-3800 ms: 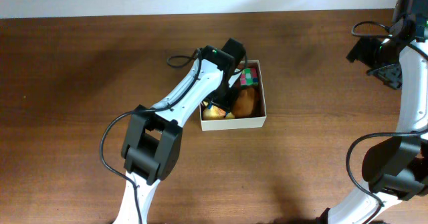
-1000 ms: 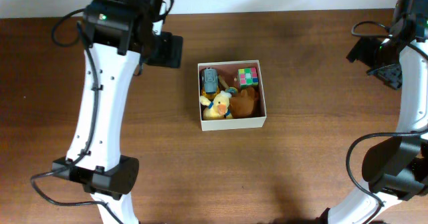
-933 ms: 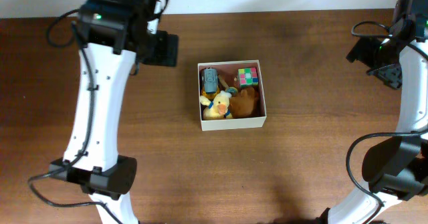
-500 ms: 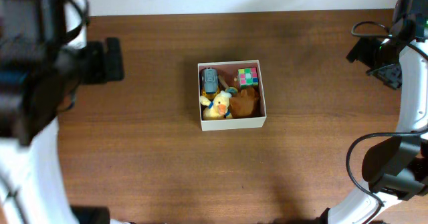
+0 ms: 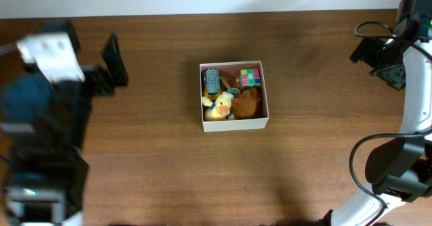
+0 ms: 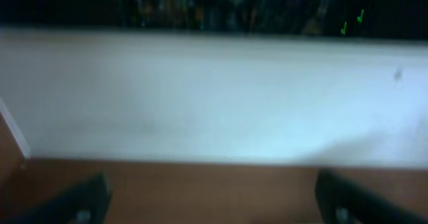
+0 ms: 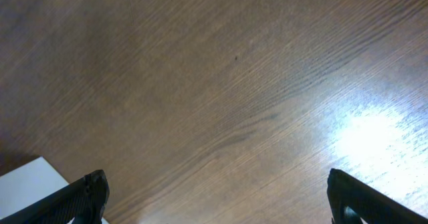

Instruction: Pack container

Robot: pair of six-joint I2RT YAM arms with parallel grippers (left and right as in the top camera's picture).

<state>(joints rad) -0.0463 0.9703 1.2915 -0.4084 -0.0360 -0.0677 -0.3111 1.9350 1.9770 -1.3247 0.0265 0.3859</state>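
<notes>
The container (image 5: 236, 124), a square off-white cardboard box, sits at the middle of the table. It holds a grey toy car (image 5: 212, 81), a coloured cube (image 5: 250, 77), a yellow duck plush (image 5: 217, 108) and a brown plush (image 5: 248, 103). My left gripper (image 5: 111, 61) is raised high at the far left, blurred, far from the box. In the left wrist view its fingers (image 6: 214, 207) are wide apart and empty, facing a white wall. My right gripper (image 5: 368, 50) hangs at the far right; its fingers (image 7: 217, 197) are open and empty over bare wood.
The brown wooden table (image 5: 304, 158) ends at a white wall (image 6: 214, 97) along the back. A white corner (image 7: 27, 180) shows at the bottom left of the right wrist view. The left arm's body (image 5: 40, 138) covers the table's left side.
My left arm has left the box, swung to the far left and risen toward the camera. The toys stay in the box. The right arm has not moved.
</notes>
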